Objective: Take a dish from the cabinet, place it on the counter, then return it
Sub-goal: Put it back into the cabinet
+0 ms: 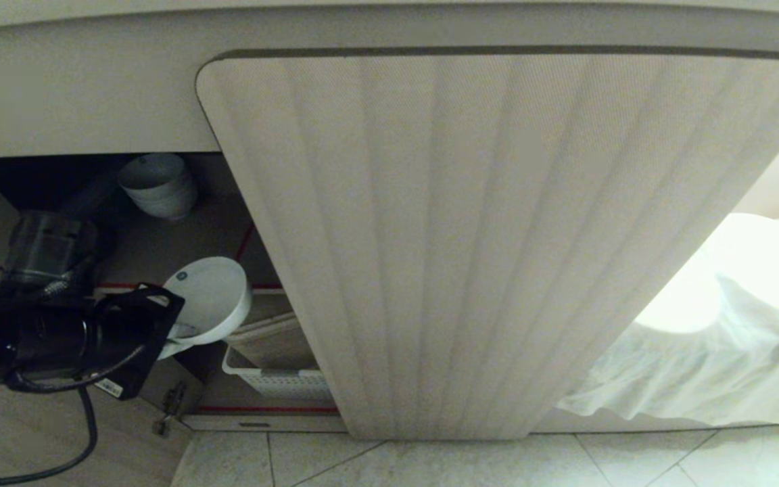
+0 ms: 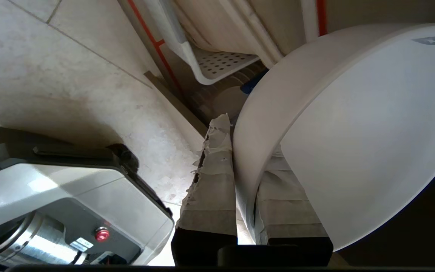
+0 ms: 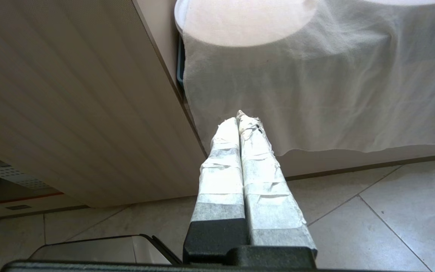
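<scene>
While clamped on the dish (image 1: 210, 301), left gripper (image 2: 246, 166) before the cabinet (image 1: 159, 257) opening; right gripper (image 3: 242, 121) pressed together.

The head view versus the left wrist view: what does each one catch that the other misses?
Only the head view shows the stack of bowls deep in the cabinet and a white cloth. Only the left wrist view shows the left pincer with one finger inside and one outside the dish's wall. Both show the dish and a perforated white basket.

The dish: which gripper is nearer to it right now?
Left. The left gripper is clamped on the dish rim at the cabinet opening; the right gripper hangs shut, empty, off by the white cloth.
</scene>
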